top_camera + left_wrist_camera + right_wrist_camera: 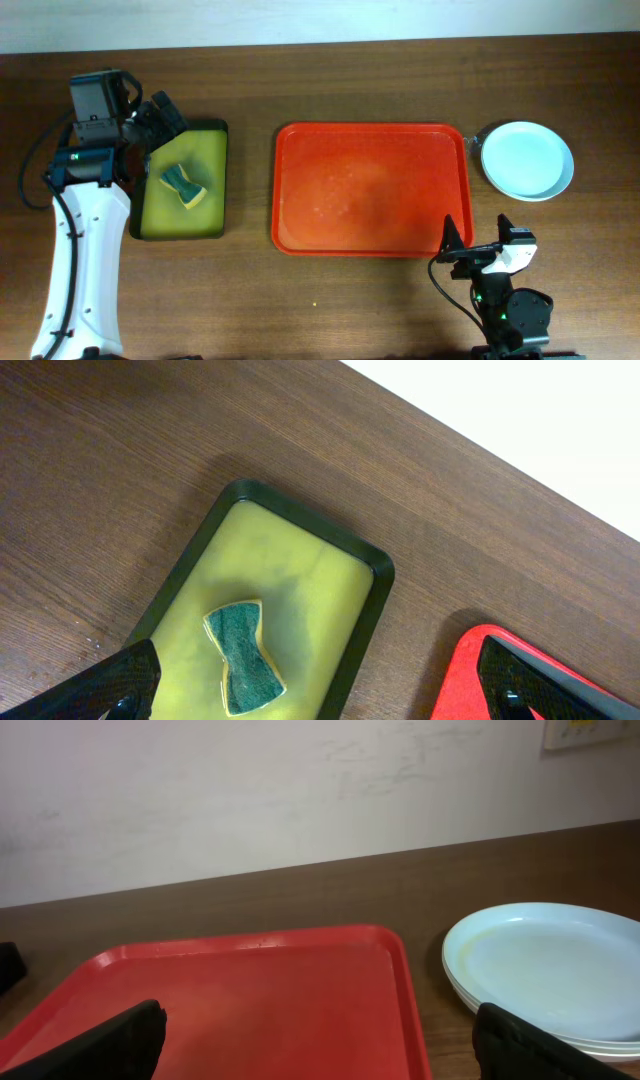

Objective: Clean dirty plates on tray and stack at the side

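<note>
The red tray (370, 188) lies mid-table with nothing on it; it also shows in the right wrist view (240, 1010) and at the edge of the left wrist view (470, 675). The plates are stacked right of the tray, pale blue one on top (527, 159), (555, 965); lower plates show only as rims. My left gripper (160, 118) is open and empty above the far end of the yellow-green tray; its fingers frame the left wrist view (320, 690). My right gripper (478, 240) is open and empty at the tray's near right corner (315, 1040).
A smaller black-rimmed yellow-green tray (205, 150) at the left holds a green-and-yellow sponge (183, 186), also seen in the left wrist view (243, 655). A pale wall runs behind the table's far edge.
</note>
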Robot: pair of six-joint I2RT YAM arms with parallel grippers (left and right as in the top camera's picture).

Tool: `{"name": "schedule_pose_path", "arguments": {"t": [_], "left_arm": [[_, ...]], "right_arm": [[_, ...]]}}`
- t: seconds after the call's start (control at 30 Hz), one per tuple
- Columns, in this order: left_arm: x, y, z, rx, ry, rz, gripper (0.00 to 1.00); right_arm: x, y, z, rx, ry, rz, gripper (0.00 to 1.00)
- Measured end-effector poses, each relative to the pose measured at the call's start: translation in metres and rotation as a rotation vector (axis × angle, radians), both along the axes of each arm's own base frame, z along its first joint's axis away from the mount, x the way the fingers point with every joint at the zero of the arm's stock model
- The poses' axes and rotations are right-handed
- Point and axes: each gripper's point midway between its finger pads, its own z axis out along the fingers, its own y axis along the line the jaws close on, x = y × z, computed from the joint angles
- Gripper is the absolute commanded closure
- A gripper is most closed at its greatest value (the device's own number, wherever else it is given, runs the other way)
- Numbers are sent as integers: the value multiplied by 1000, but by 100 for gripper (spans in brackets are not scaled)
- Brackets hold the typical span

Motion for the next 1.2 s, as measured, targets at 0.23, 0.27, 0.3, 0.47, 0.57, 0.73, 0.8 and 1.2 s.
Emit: {"name": "schedule_pose_path", "arguments": {"t": [0.23,0.27,0.3,0.47,0.57,0.73,0.8,1.2], "left_arm": [[0,0,0,0,0,0,1],[0,0,0,0,0,0,1],[0,0,0,0,0,0,1],[-38,-14,29,103,-16,-116,1],[-97,-49,71,278,-232,-325,1],[-133,-81,39,320,-323,-529,1],[-142,-97,40,349,-408,-645,1],[-178,-98,13,380,-698,-604,0]], "right_arm": [[0,0,0,0,0,0,1],[0,0,0,0,0,0,1],[0,0,0,0,0,0,1],[0,-1,0,-1,-2,-3,1],[0,-1,0,0,-1,-5,1],[0,-1,0,0,-2,-5,1],[0,-1,0,0,-1,-5,1],[0,-1,0,0,-1,-8,1]]}}
